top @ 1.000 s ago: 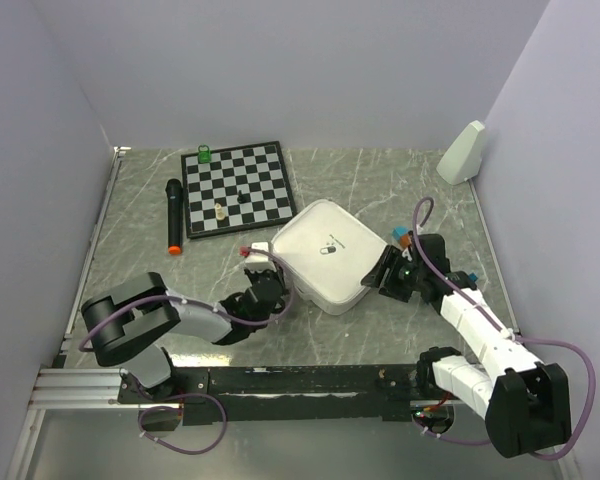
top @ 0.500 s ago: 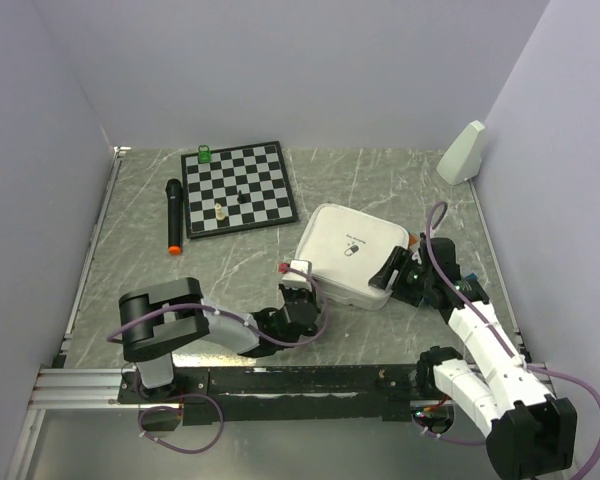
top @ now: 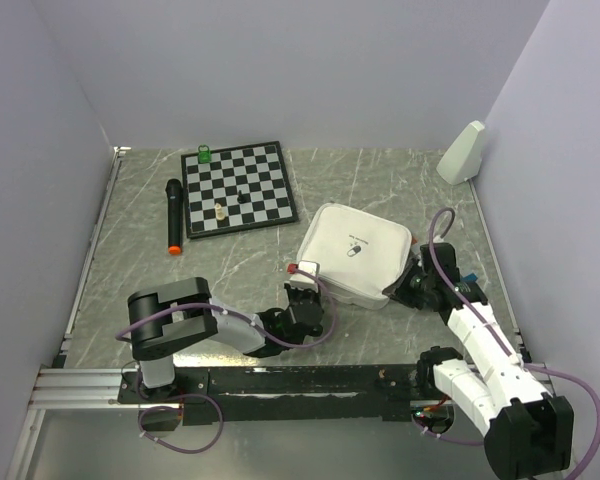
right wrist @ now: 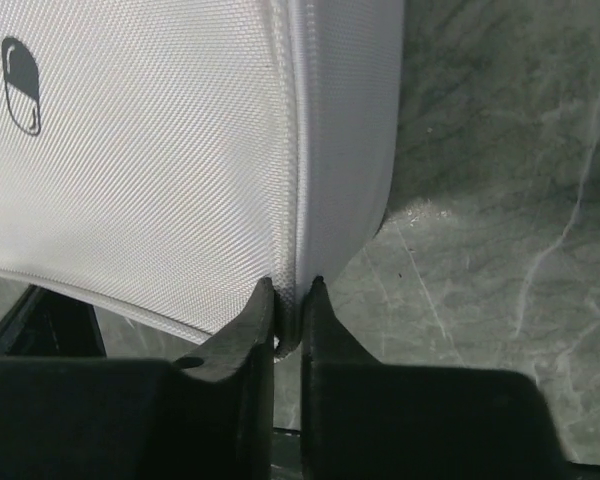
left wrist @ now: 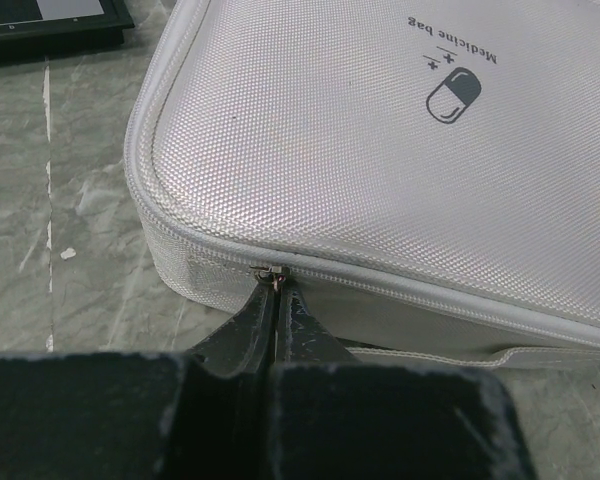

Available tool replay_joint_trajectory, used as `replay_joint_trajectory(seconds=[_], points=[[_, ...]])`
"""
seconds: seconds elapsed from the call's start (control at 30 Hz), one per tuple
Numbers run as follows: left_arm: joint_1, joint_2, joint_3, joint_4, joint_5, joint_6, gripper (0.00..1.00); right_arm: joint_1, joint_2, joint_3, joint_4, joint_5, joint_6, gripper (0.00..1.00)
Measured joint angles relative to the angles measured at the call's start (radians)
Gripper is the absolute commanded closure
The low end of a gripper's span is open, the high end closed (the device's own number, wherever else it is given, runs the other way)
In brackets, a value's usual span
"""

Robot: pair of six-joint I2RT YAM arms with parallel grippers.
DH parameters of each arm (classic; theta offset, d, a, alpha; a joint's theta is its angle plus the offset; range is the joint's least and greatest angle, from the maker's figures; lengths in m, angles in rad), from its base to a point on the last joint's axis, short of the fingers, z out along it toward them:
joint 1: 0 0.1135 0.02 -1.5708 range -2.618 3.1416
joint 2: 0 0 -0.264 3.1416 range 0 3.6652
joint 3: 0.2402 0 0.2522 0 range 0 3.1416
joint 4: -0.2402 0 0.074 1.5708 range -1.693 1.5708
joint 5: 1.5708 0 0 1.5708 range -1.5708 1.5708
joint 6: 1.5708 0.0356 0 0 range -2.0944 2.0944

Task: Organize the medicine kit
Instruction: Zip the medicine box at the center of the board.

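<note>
Top external: medicine kit lies right of centre on desk | my left fingers together, pinching zip pull at its near-left corner | my right fingers clamped on its near-right edge seam | bare desk behind and left of kit | chessboard close by, back left

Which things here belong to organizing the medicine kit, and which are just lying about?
Job: medicine kit, pinched by left gripper at its zip and right gripper at its edge.
Lying about: chessboard, chess pieces, microphone, white wedge-shaped object.
</note>
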Motion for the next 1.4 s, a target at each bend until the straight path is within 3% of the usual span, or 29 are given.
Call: replay_joint_trajectory(seconds=[0.27, 0.8, 1.13, 1.27, 1.33, 1.4], points=[[0.012, -0.019, -0.047, 0.034, 0.004, -0.029, 0.99, -0.002, 0.030, 0.002, 0.025, -0.007, 0.003, 1.00], [0.179, -0.143, -0.193, 0.071, 0.227, -0.200, 0.99, 0.014, 0.065, -0.013, 0.142, -0.097, -0.002, 1.00], [0.203, -0.180, -0.235, 0.079, 0.257, -0.221, 0.99, 0.021, 0.075, -0.018, 0.170, -0.127, -0.002, 1.00], [0.206, -0.198, -0.258, 0.090, 0.264, -0.215, 0.99, 0.021, 0.071, -0.021, 0.176, -0.163, -0.008, 0.54], [0.206, -0.200, -0.262, 0.090, 0.248, -0.205, 0.99, 0.021, 0.046, -0.027, 0.173, -0.188, -0.027, 0.41], [0.202, -0.200, -0.258, 0.080, 0.209, -0.187, 0.99, 0.021, 0.001, -0.026, 0.152, -0.190, -0.043, 0.37]])
